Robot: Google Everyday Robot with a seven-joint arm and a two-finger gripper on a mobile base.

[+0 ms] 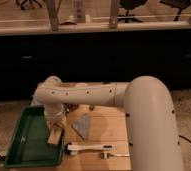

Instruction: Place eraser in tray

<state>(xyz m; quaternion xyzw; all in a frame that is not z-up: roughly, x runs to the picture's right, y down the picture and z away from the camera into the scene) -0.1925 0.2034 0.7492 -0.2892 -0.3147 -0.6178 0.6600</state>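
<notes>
Claw (55, 128): mine, over tray's (25, 146) right rim; grip cannot tell.
Eraser (54, 136): at claw tip, tilted; likely light, stiff; take by long sides.

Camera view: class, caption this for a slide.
Gripper directly above the eraser by the right rim of the tray.
</notes>
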